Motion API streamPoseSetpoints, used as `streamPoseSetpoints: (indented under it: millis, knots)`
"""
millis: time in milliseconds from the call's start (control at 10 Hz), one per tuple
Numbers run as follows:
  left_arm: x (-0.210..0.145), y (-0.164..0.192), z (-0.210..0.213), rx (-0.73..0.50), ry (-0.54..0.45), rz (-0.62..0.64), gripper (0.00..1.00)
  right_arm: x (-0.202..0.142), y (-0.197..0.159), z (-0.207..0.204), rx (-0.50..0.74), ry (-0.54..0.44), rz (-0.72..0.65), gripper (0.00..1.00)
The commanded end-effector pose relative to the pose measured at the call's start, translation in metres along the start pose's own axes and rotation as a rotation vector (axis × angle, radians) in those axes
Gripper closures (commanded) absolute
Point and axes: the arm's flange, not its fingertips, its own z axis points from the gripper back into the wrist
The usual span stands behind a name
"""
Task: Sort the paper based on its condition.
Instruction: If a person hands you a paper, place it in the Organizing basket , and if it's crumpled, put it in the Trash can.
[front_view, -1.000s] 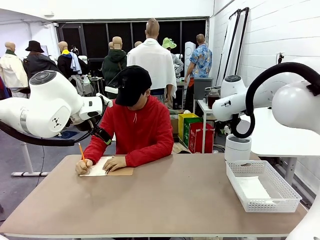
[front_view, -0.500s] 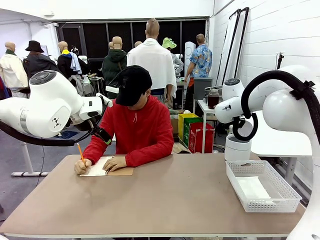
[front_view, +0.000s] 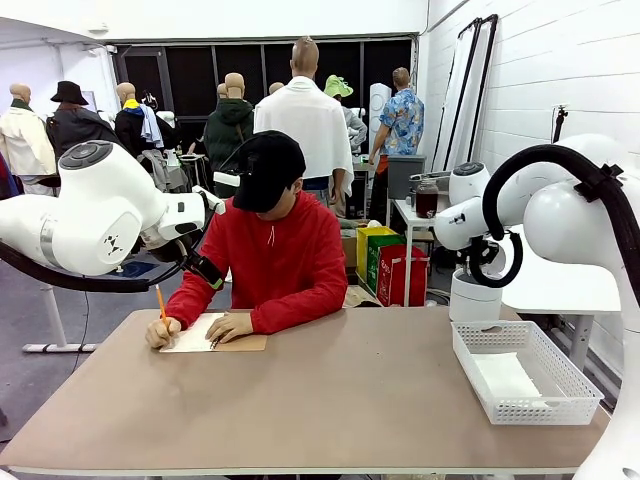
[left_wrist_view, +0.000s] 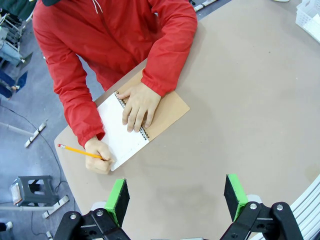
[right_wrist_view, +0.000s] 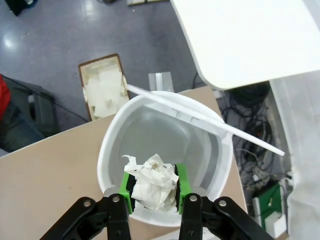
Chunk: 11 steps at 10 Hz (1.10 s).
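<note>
Looking from front: one basket (front_view: 530, 408) at worktop (front_view: 330, 400) right with one flat sheet (front_view: 505, 377), seemingly for smooth ones; one bin (front_view: 474, 298) behind. Left wrist: left end effector (left_wrist_view: 176, 194) spread apart, empty, near one notebook (left_wrist_view: 125, 134). Right wrist: right end effector (right_wrist_view: 154, 187) clamped on one wrinkled paper (right_wrist_view: 150, 176) over bin, probably for discarding.

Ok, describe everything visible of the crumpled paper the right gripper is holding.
The crumpled paper is a white, thin sheet wadded into a loose ball with curled edges. The right gripper has its jaws shut on it, a green pad on each side. It hangs over the open mouth of the white round bin.
</note>
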Motion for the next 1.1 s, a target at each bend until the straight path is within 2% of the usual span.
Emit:
streamPoseSetpoints:
  millis: [0,300,400,600,700,1000]
  knots:
    - [0.0,0.0,0.0,0.001,0.0,-0.001,0.0,0.011,0.004,-0.007,-0.033,0.0,-0.052,0.62]
    - [0.0,0.0,0.0,0.001,0.0,-0.001,0.0,0.016,0.0,-0.014,-0.03,-0.004,-0.082,0.62]
    - [0.0,0.0,0.0,0.001,0.0,-0.001,0.0,0.017,-0.003,-0.016,-0.021,0.003,-0.095,0.51]
    - [0.0,0.0,0.0,0.001,0.0,-0.001,0.0,0.018,-0.006,-0.016,-0.01,0.017,-0.108,0.11]
    - [0.0,0.0,0.0,0.001,0.0,-0.001,0.0,0.017,-0.007,-0.014,-0.01,0.016,-0.108,0.0]
    - [0.0,0.0,0.0,0.001,0.0,-0.001,0.0,0.014,-0.009,-0.004,0.008,0.015,-0.112,0.0]
